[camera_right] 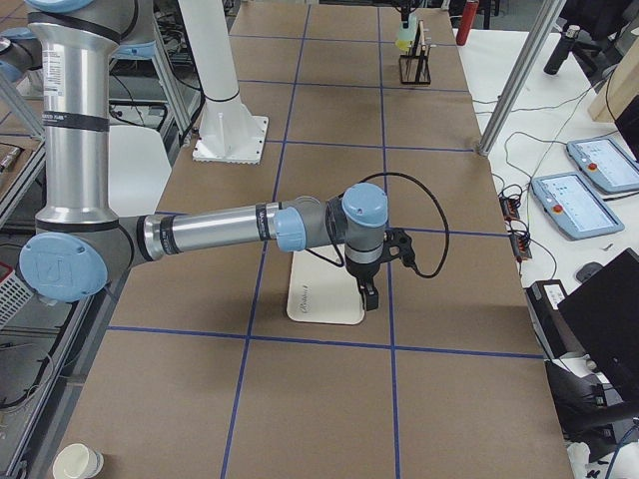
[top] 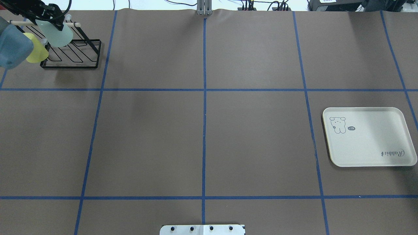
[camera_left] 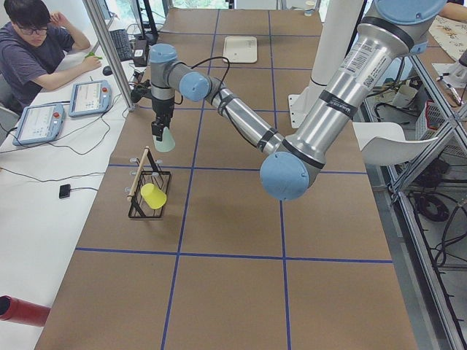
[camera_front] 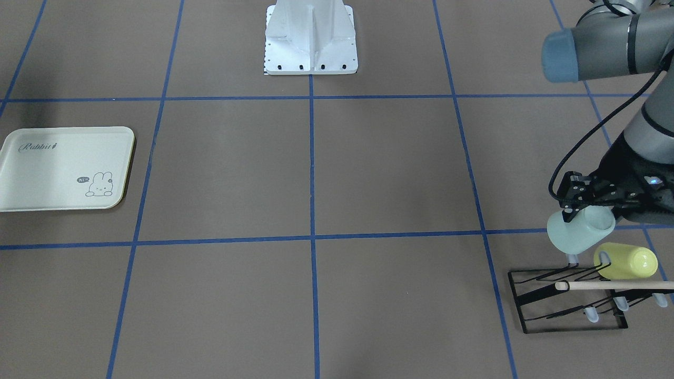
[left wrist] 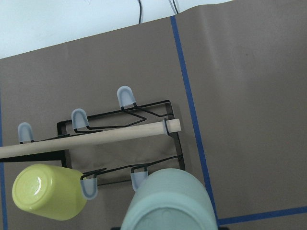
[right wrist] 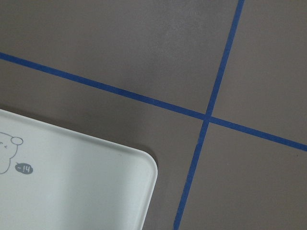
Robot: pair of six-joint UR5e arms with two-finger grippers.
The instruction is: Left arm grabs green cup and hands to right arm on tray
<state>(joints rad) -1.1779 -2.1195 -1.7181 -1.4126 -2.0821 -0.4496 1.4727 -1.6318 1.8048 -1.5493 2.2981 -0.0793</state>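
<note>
- The robot's white base plate (top: 202, 229) sits at the near edge of the brown table (top: 202, 137), which blue tape splits into squares
- Further out on the robot's right lies the tray (top: 369, 147), flat, nothing on it
- The right arm (camera_right: 220, 232) reaches out low, and the right gripper (camera_right: 370, 295) hangs fingers-down by 1 corner of the tray; I cannot tell how its jaws stand
- At the far left corner, the left arm (camera_left: 321, 124) stretches to a black wire rack (camera_front: 532, 300) with a wooden rod (camera_front: 611, 286)
- The left gripper (camera_front: 576, 210) is clamped on the green cup (camera_front: 579, 231), held tilted, mouth downward, above the rack
- 1 yellow-green cup (camera_front: 629, 261) rests upturned on a rack peg, just beside the green cup
</note>
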